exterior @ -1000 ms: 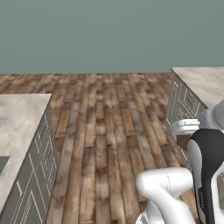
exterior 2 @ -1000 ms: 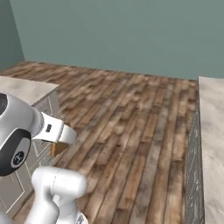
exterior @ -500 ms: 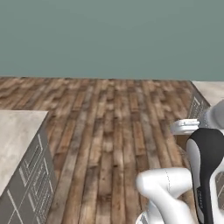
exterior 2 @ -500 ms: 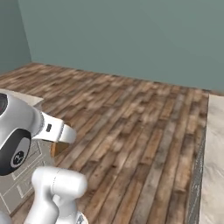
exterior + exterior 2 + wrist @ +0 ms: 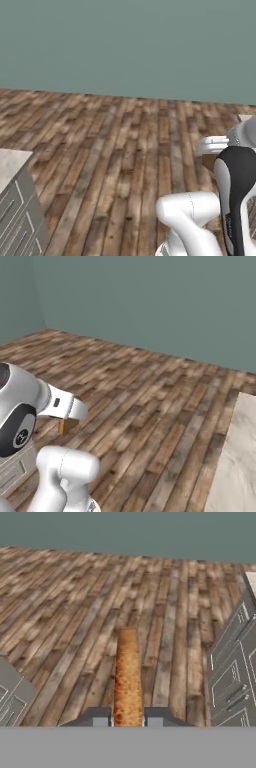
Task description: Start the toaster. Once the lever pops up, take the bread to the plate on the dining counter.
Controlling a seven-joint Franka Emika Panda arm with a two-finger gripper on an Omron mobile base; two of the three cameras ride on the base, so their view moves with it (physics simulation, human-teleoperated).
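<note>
Bread (image 5: 128, 677) sits edge-on between the two dark fingertips of the gripper (image 5: 128, 718), which is closed on it; in the hand view the golden-brown slice runs up from the tips as a narrow strip over the wooden floor (image 5: 75, 602). In the right base view a small brown corner of the slice (image 5: 62, 426) peeks out under the white hand, and in the left base view a brown patch (image 5: 211, 163) shows beside the arm's dark joint.

Set against the picture half a second ago, the whole scene has shifted, so the base and its cameras have moved. In the left base view the marbled counter (image 5: 11, 165) at the lower left has slid further out of frame, leaving just a corner above its grey cabinet front (image 5: 20, 220). In the right base view more of the teal wall (image 5: 150, 301) is visible, and the pale counter (image 5: 235, 466) at the right edge reaches further in. Cabinet drawers (image 5: 232, 667) stand at the right of the hand view.
</note>
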